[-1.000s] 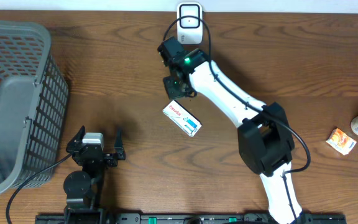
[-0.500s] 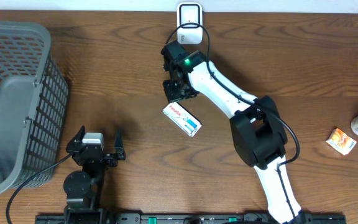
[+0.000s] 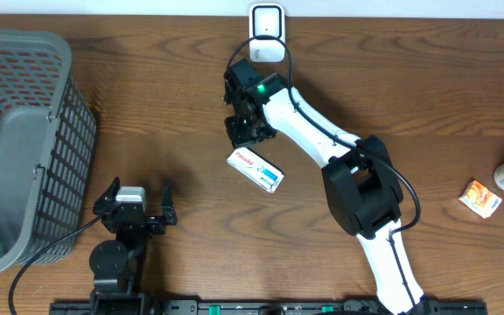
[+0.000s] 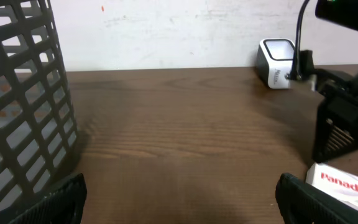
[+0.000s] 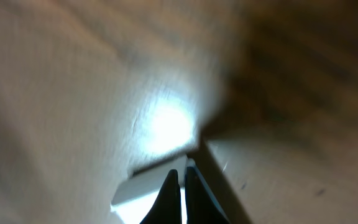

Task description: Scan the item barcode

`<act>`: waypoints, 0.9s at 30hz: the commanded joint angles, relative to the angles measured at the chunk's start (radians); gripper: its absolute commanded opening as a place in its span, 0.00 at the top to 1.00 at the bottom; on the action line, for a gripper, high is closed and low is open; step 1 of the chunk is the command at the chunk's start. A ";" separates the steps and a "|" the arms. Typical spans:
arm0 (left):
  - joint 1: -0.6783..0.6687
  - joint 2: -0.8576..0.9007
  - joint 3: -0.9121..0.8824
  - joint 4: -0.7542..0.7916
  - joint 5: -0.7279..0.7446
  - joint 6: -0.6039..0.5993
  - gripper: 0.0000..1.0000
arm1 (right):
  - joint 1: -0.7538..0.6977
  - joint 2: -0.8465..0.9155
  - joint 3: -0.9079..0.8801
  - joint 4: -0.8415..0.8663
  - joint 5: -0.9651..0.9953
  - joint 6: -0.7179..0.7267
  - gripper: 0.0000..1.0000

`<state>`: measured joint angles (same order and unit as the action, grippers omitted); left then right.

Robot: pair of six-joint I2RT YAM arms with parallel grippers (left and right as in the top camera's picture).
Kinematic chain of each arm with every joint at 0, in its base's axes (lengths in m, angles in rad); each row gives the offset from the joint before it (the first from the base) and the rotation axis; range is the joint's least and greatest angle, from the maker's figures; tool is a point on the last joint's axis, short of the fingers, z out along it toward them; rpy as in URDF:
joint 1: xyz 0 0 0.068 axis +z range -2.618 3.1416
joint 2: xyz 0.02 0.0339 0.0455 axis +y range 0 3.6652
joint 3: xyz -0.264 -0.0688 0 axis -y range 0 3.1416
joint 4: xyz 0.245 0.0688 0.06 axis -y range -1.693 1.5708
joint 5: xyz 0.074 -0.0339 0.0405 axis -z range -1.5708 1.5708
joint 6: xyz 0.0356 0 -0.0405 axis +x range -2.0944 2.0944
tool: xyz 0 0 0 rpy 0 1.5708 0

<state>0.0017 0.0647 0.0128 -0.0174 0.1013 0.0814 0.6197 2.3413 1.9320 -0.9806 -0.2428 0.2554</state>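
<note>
Panadol box (image 3: 255, 169) lies flat on the table (image 3: 164, 105) a little toward the far edge from its middle. From overhead its long axis slants from far-left to near-right. The right hand (image 3: 245, 131) hangs just beyond the box's far-left end, and the scanner (image 3: 267, 35) stands at the middle of the far edge, straight past that hand. The hand therefore sits between the box and the scanner. The left hand (image 3: 140, 191) rests well apart near the near edge, beside the basket (image 3: 68, 114) at the left edge, so the right arm is plainly the nearer one. In the left wrist view the left hand's own fingertips (image 4: 55, 199) stand wide at either side of the frame with only bare table between them. The box shows at the lower right with its red lettering facing up. The dark body of the right hand rises directly behind it, though whether it touches the carton cannot be told from here. The right wrist view is badly blurred. Its two fingers (image 5: 173, 186) are pressed together with nothing between them, over a pale patch that may be a corner of the box. Judging by this, the right hand would need to spread its fingers and come back toward the near edge to take the box across its short side. Only then could it carry the box to the scanner.
</note>
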 commanded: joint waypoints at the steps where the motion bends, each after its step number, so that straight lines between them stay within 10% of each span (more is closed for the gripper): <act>1: -0.001 0.000 -0.008 -0.043 0.014 -0.005 0.04 | 0.030 0.014 -0.002 -0.064 -0.054 -0.052 0.99; 21: -0.001 0.000 -0.008 -0.043 0.014 -0.005 0.04 | 0.245 0.014 -0.002 -0.541 -0.147 -0.576 0.99; 27: -0.001 0.000 -0.008 -0.044 0.014 -0.005 0.04 | 0.248 0.000 -0.002 -0.489 -0.033 -0.400 0.99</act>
<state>0.0017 0.0647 0.0135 -0.0185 0.1009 0.0814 0.8772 2.3428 1.9305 -1.5158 -0.3401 -0.2256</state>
